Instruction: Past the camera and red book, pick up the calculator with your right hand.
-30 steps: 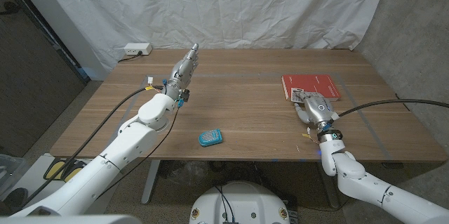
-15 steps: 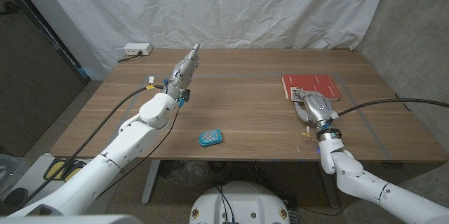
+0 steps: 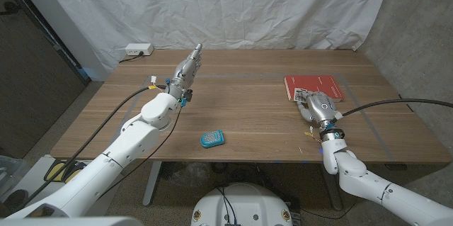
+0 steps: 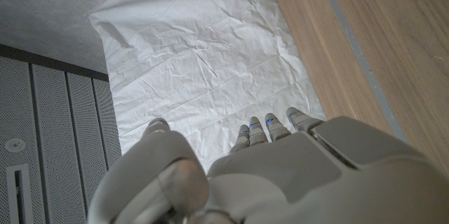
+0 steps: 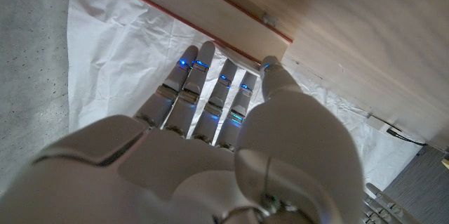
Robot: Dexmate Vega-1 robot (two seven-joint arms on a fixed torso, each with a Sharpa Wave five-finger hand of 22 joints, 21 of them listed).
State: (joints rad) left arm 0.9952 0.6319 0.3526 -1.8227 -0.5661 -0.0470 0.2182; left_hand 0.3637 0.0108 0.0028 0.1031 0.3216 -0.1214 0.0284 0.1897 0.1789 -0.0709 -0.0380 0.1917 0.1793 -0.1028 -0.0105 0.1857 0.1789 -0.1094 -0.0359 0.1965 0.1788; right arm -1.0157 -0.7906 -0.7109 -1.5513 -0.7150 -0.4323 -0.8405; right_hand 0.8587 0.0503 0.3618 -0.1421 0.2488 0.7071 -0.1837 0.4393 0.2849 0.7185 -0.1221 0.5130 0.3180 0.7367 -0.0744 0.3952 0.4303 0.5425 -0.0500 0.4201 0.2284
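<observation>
The small blue calculator [image 3: 212, 139] lies near the table's front edge, about midway between the two arms. The red book [image 3: 313, 86] lies on the right side of the table. My right hand [image 3: 316, 105] stands just in front of the book's near left corner, fingers stretched toward it and holding nothing; the calculator is well off to its left. In the right wrist view the straight fingers [image 5: 200, 90] of the right hand [image 5: 203, 154] reach up to the book's edge [image 5: 231, 27]. My left hand [image 3: 187, 66] is raised over the back left of the table, fingers straight and empty.
A white power strip [image 3: 139, 49] lies at the back left corner of the wooden table [image 3: 255, 123]. A white sheet [image 3: 233, 6] hangs behind the table. In the left wrist view the left hand [image 4: 280, 175] points at that sheet past the table's edge [image 4: 379, 34].
</observation>
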